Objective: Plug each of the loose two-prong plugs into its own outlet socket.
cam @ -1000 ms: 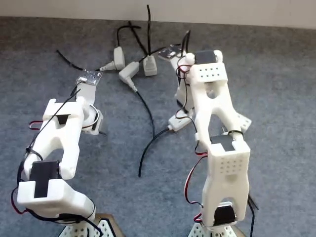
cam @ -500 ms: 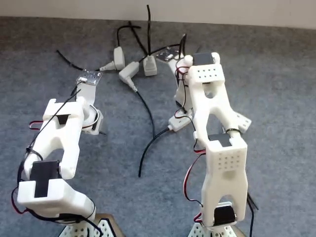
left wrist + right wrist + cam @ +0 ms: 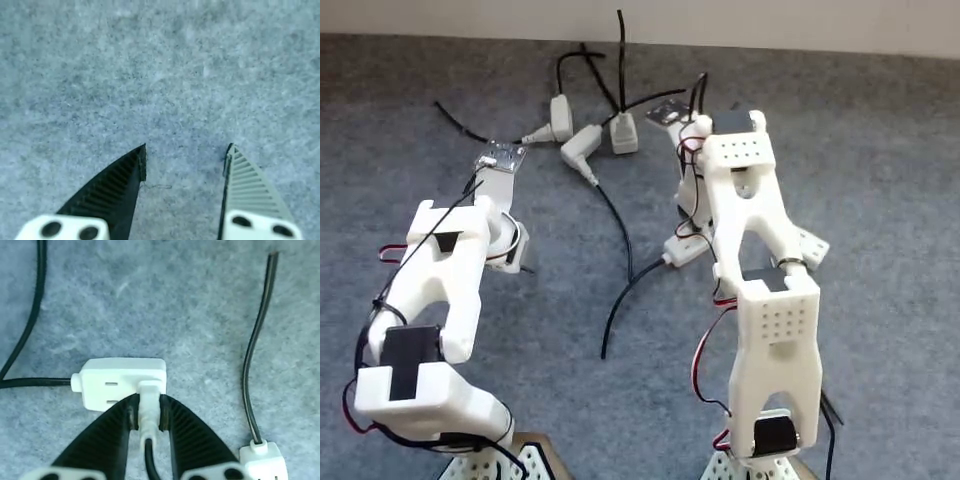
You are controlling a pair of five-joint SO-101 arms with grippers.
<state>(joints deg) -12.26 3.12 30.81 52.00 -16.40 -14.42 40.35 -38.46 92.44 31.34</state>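
My right gripper (image 3: 148, 407) is shut on a small white plug (image 3: 148, 397) whose black cord runs back between the fingers. The plug's front end sits against one side of a white outlet socket block (image 3: 122, 380); its prongs are hidden. Two slots show on the block's face beside it. In the high view this socket block (image 3: 685, 247) lies under the right arm (image 3: 745, 200), with a black cable trailing toward the front. My left gripper (image 3: 185, 155) is open over bare grey carpet, holding nothing. Three white plug and socket pieces (image 3: 582, 148) lie at the back centre.
A second white socket (image 3: 262, 462) with a dark two-wire cord (image 3: 257, 350) lies close beside the right gripper. A black cable (image 3: 35, 305) curves off on the other side. The left arm (image 3: 455, 270) stands over open carpet at the left.
The right arm has shifted slightly, and its upper joint and wrist have moved a little. The left arm and the pieces at the back have stayed still.
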